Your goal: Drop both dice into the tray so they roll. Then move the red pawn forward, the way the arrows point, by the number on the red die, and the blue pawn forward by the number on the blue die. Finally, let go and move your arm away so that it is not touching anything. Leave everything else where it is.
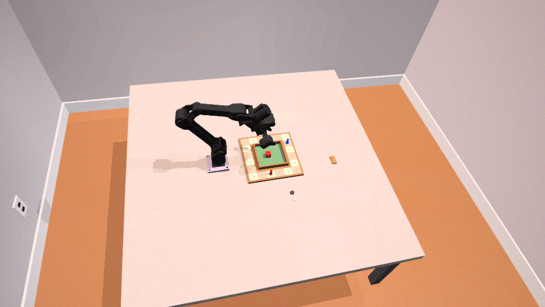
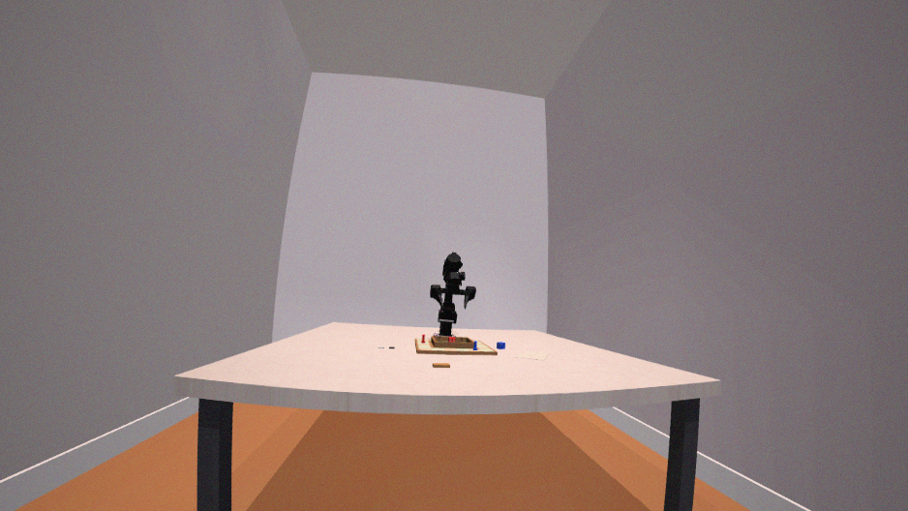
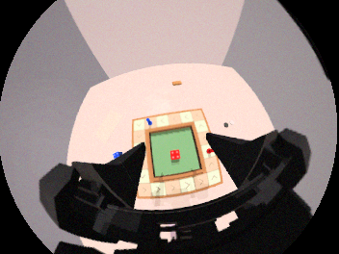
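My gripper [image 2: 451, 306] [image 3: 175, 140] is wide open and empty, above the tray [image 1: 272, 166] [image 3: 170, 126]. The red die [image 1: 268, 153] [image 2: 451, 339] [image 3: 175, 154] is in the tray, below the fingers; its face towards the wrist camera shows what look like four pips. The blue die [image 2: 500, 345] [image 3: 117, 155] lies on the table beside the board, outside the tray; the top view does not show it. The red pawn [image 1: 271, 172] [image 2: 423, 339] [image 3: 210, 151] and blue pawn [image 1: 287, 141] [image 2: 474, 345] [image 3: 149, 122] stand on the arrowed track, on different sides of the board.
The square board [image 1: 253, 176] [image 3: 187, 185] surrounds the tray. A dark disc [image 1: 291, 192] [image 3: 225, 125] and a white disc [image 1: 295, 199] [image 3: 232, 122] lie off the red pawn's side. An orange block [image 1: 333, 159] [image 2: 440, 365] [image 3: 177, 83] lies beyond the board. A pale sheet [image 2: 533, 356] lies near the blue die.
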